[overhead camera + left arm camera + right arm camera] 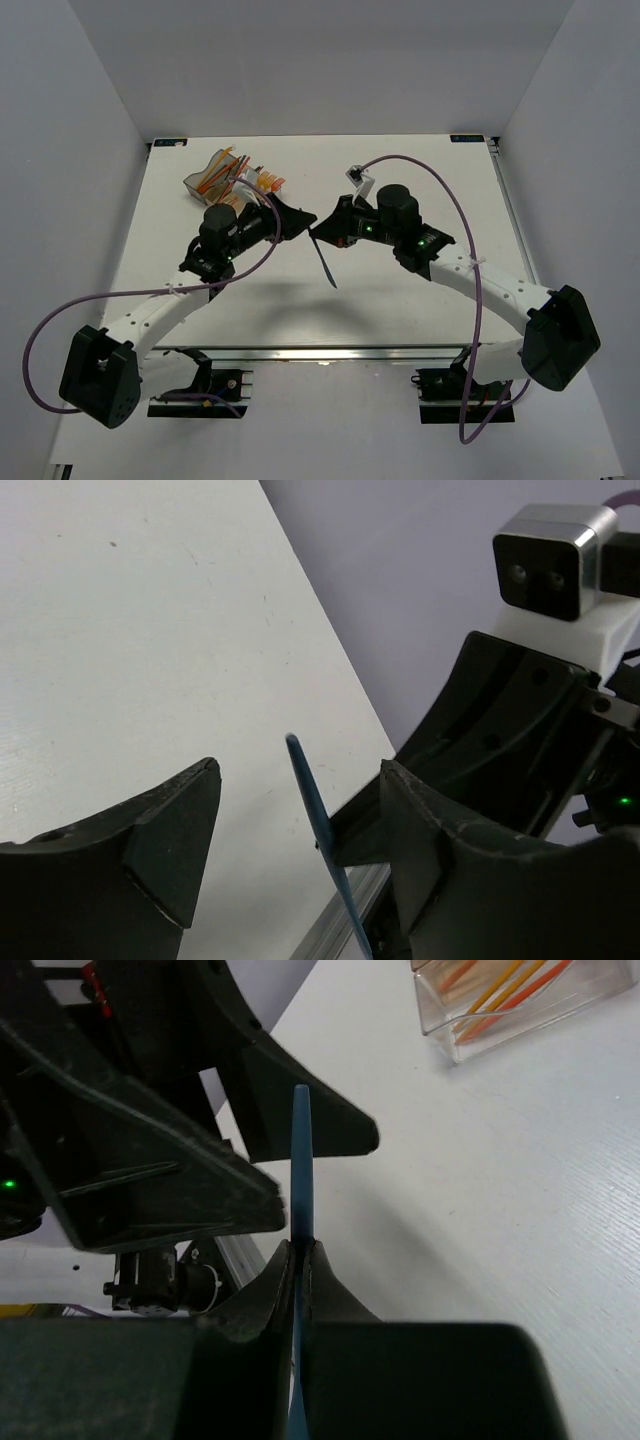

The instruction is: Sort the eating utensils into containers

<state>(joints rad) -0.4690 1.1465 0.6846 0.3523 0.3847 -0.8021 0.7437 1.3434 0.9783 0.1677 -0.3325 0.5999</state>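
Pinching a blue utensil, right claw (left claw gapes).

A white table carries the containers at far left.

Counter plain white; slim utensil dark blue; binned utensils orange, red-orange; bins amber, clear translucent; fingers matte black; cables purple; status light green

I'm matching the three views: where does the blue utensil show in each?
Top external: blue utensil, centre, a thin slanted line.
Left wrist: bottom centre, edge-on.
Right wrist: centre, upright.
Shared landmark: the right pincer clamping it.
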